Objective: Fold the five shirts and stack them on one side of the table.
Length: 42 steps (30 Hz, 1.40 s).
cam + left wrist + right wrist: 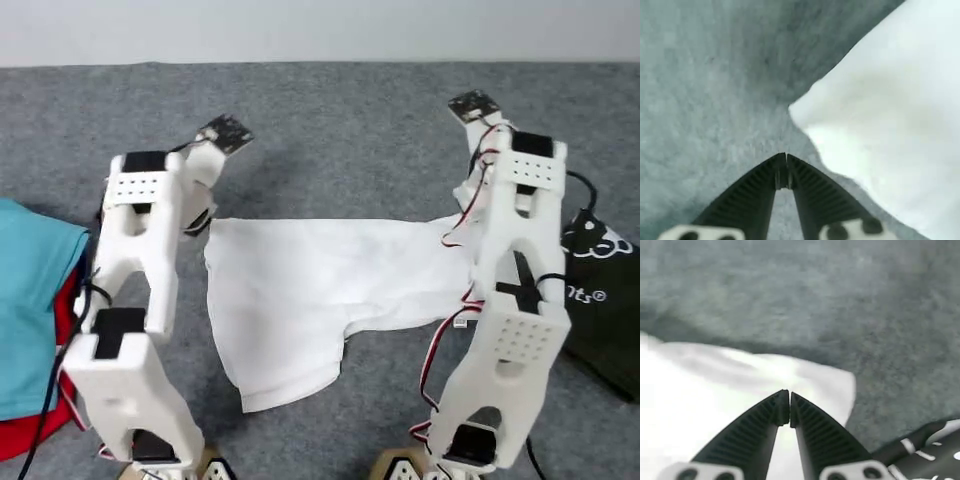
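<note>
A white shirt (310,290) lies spread in the middle of the grey table, one sleeve hanging toward the front. In the left wrist view my left gripper (782,171) is shut with nothing in it, low over bare table just beside a corner of the white shirt (880,130). My right gripper (786,409) is also shut, its tips right above the opposite corner of the white shirt (715,390); I cannot tell whether any cloth is pinched. A teal shirt (30,300) lies on a red shirt (30,435) at the left edge. A black shirt (600,290) lies at the right edge.
The left arm (140,260) and the right arm (515,290) stand over the two ends of the white shirt. Bare grey table (340,140) stretches behind it up to the back wall. The black shirt (920,452) lies close to the right gripper.
</note>
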Tool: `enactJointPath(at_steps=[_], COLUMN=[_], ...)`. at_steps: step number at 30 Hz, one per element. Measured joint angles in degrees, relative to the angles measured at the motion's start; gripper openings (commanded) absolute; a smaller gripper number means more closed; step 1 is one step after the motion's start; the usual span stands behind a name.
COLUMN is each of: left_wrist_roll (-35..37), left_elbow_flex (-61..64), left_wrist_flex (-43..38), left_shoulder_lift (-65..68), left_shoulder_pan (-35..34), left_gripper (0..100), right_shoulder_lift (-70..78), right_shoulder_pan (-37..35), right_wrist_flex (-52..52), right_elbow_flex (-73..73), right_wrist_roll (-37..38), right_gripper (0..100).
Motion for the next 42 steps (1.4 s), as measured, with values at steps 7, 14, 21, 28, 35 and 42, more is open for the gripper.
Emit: enactJointPath(at_steps=[7, 14, 21, 28, 35, 42], left_wrist_roll=[4.6, 6.2, 6.2, 3.4, 3.3, 3.4], left_elbow_flex=[-1.3, -11.4, -30.7, -55.1, -65.8, -63.3], left_wrist_flex=[-1.4, -1.1, 8.5, 21.9, 23.8, 23.9], left_shoulder_lift=[0.9, 13.5, 30.0, 43.8, 48.7, 45.2], left_shoulder_pan=[4.3, 5.1, 3.5, 1.5, -5.0, -2.1], left_gripper=[1, 1, 1, 1, 1, 1], right_shoulder_lift=[-1.1, -4.3, -7.4, -9.2, -9.2, -9.2], right_shoulder_pan=[-1.1, -1.1, -1.1, -0.6, 3.8, 4.9], right_wrist_flex=[9.1, 15.8, 16.8, 16.8, 16.8, 16.8], right_elbow_flex=[-0.1, -0.1, -0.1, -0.1, -0.1, -0.1], right_wrist_roll=[0.0, 0.0, 0.0, 0.0, 0.0, 0.0], right_gripper=[1.0, 1.0, 1.0, 1.0, 1.0, 1.0])
